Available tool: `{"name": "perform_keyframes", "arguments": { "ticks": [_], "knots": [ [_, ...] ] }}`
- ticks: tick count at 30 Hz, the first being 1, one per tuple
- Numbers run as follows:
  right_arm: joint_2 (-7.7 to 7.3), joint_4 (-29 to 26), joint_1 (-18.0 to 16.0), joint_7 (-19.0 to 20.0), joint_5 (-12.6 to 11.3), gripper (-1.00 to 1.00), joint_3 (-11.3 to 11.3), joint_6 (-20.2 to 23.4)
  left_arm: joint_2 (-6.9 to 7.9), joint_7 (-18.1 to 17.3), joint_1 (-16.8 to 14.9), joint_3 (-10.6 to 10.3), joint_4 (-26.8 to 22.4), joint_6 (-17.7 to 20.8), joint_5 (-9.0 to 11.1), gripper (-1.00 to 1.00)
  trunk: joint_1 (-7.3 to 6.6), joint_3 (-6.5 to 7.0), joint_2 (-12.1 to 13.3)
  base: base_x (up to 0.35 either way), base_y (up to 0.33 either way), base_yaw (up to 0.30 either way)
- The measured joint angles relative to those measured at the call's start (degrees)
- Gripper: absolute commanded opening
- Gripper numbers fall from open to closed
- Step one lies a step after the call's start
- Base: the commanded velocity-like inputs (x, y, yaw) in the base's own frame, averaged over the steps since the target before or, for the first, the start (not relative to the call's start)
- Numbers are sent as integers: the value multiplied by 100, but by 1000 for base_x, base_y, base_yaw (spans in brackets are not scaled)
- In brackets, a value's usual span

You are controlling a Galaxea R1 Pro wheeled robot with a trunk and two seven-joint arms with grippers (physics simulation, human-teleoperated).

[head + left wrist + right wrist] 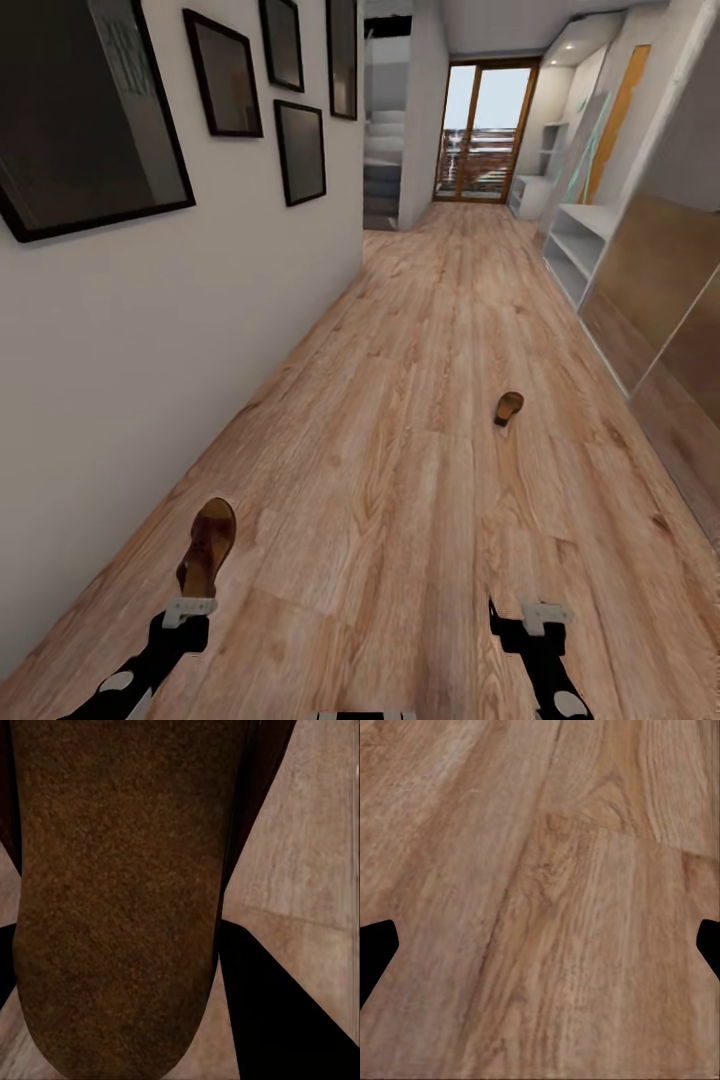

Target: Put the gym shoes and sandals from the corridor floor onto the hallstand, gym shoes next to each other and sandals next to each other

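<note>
My left gripper point(189, 606) is shut on a dark-brown sandal point(208, 545), held just above the wood-plank corridor floor point(420, 480) at the lower left of the head view. In the left wrist view its grainy brown sole point(120, 900) lies between the dark fingers point(285, 1020). The second sandal point(509, 407) lies flat on the floor ahead, right of centre. My right gripper point(530, 616) hovers open over bare planks point(555, 907), nothing between its fingertips point(375, 952). The gym shoes are out of view.
A white wall with dark framed pictures point(230, 75) runs along the left. On the right stand a pale low unit with open compartments point(578, 250), brown sliding panels point(660, 290), and a farther white unit with shelves above point(532, 195). A glass door point(485, 130) ends the corridor.
</note>
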Motion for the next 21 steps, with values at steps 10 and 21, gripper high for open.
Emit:
{"name": "perform_keyframes", "arguments": {
  "ticks": [10, 21],
  "knots": [
    [-14, 956, 4, 5, -6, 100, 2, -689, -20, 16, 508, 0, -8, -327, 436, -100, -26, 292, 13, 0, 0, -211],
    [-70, 1294, 5, 4, -19, 100, -104, -798, -9, 14, 747, -4, 1, -570, 538, -100, -54, 604, 28, 0, 0, -177]
  ]
}}
